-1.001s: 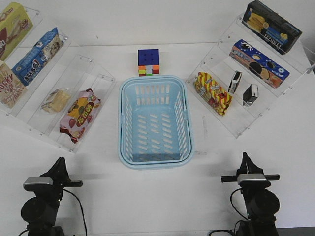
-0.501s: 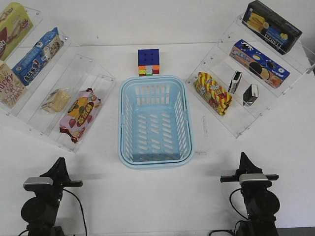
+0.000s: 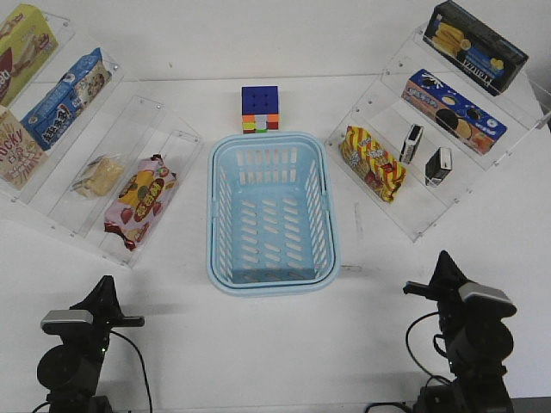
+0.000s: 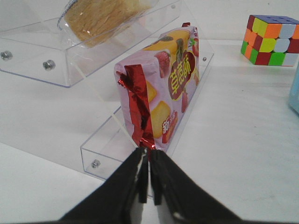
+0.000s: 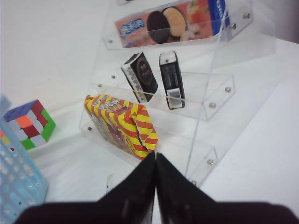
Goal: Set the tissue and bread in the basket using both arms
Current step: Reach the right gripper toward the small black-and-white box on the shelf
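The light-blue basket (image 3: pixel 272 277) stands empty in the middle of the table. The bread (image 3: pixel 97 175) lies in its clear wrapper on the left clear shelf, and shows in the left wrist view (image 4: pixel 100 16). Two small black tissue packs (image 3: pixel 411 144) (image 3: pixel 438 166) stand on the right shelf, and show in the right wrist view (image 5: pixel 141 77) (image 5: pixel 170 79). My left gripper (image 3: pixel 105 286) (image 4: pixel 149 161) is shut and empty, low at the front left, facing the left shelf. My right gripper (image 3: pixel 444 262) (image 5: pixel 155 161) is shut and empty at the front right, facing the right shelf.
A pink snack bag (image 4: pixel 163 88) lies on the lowest left step, below the bread. A red-and-yellow bag (image 5: pixel 122 125) lies on the lowest right step, below the tissue packs. A blue cookie box (image 5: pixel 170 21) sits above them. A multicoloured cube (image 3: pixel 260 108) stands behind the basket.
My right arm has turned and shifted to the right, toward the right shelf. The left arm has not moved. Nothing on the shelves has moved.
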You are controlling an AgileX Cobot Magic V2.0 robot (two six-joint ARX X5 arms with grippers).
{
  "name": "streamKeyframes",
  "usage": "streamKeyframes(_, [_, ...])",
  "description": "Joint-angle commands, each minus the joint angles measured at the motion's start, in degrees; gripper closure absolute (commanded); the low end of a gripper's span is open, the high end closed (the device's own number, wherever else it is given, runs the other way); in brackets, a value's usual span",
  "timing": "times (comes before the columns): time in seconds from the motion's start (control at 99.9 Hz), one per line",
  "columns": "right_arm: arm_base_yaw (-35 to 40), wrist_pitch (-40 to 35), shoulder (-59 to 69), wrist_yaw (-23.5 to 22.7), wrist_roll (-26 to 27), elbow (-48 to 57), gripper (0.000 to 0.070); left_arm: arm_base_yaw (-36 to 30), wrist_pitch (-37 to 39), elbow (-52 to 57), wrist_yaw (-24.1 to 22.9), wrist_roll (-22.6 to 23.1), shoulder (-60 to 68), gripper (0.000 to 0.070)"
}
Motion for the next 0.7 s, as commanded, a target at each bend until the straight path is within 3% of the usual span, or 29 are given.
streamKeyframes(0.0, [0.0,0.0,8.3,-0.2,-3.0,4.6,0.0683,0.1,0.6,-1.2,0.0,0.7,-0.1,0.0699])
streamKeyframes(0.04, [0.0,-0.1,12.6,-0.4,-5.2,7.5,0.0614,0.1,0.6,-1.2,0.0,0.7,-0.1,0.0699])
streamKeyframes(0.12, [0.0,-0.3,21.6,-0.4,-8.5,13.8,0.0330,0.1,0.6,-1.2,0.0,0.7,-0.1,0.0699])
streamKeyframes(0.16, [0.0,-0.4,25.0,-0.3,-9.3,16.4,0.0272,0.1,0.6,-1.2,0.0,0.7,-0.1,0.0699])
streamKeyframes(0.511, [-3.2,-5.3,54.2,-0.2,-14.3,41.8,0.0271,0.1,0.6,-1.2,0.0,0.7,-0.1,0.0699])
streamKeyframes(0.691, [-6.2,-6.9,63.9,-0.2,-15.5,48.3,0.0271,0.1,0.6,-1.2,0.0,0.7,-0.1,0.0699])
